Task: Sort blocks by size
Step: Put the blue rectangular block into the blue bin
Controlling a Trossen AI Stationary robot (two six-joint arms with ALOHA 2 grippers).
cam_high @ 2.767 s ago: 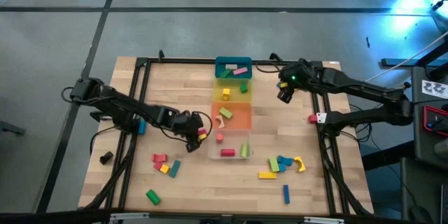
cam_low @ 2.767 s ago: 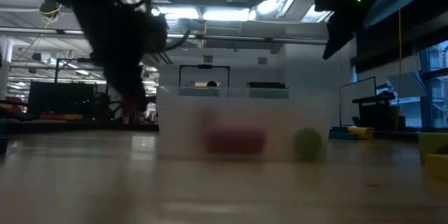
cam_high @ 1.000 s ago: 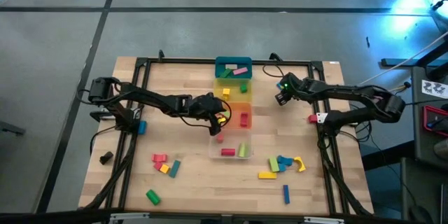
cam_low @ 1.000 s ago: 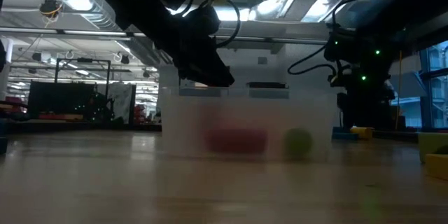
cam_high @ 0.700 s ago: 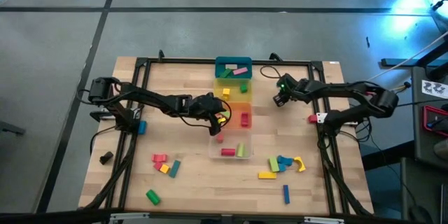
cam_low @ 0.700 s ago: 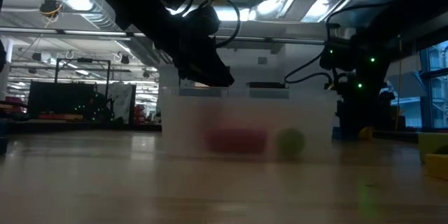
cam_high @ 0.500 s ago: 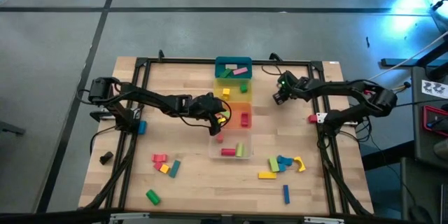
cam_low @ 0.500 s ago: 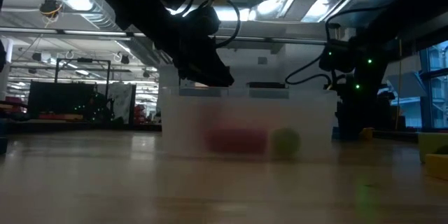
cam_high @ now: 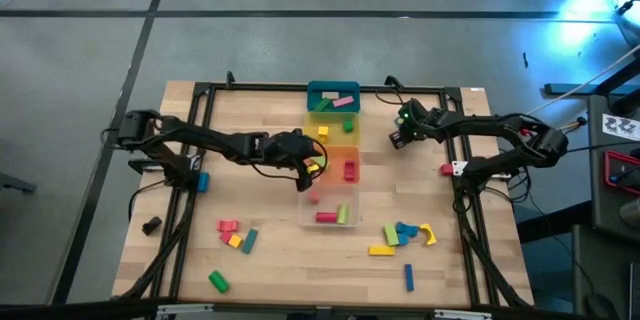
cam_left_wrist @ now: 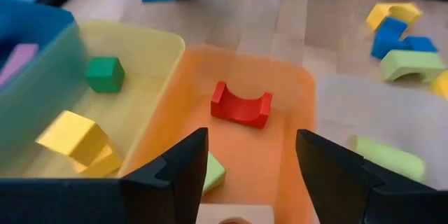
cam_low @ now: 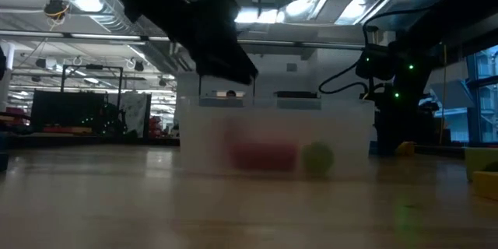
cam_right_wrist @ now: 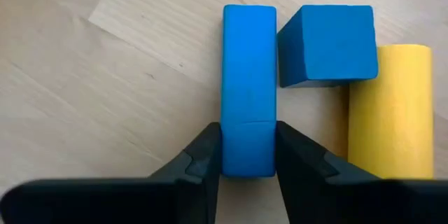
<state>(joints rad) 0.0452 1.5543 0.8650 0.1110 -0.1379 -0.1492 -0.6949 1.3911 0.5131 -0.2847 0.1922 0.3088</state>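
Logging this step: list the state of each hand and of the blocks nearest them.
Left hand: open, nothing between its fingers, above the orange bin.
Right hand: shut on the blue bar.
Blue bar: flat on the table, clamped at one end.
Blue cube: on the table, free, beside the bar.
Red arch: lying in the orange bin.

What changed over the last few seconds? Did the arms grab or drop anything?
The left gripper swung from beside the clear bin to over the orange bin. A red arch now lies there, and the gripper is open. The right gripper came down and closed on a blue bar. The green cylinder in the clear bin rolled slightly. The loose blocks on the table stayed put.
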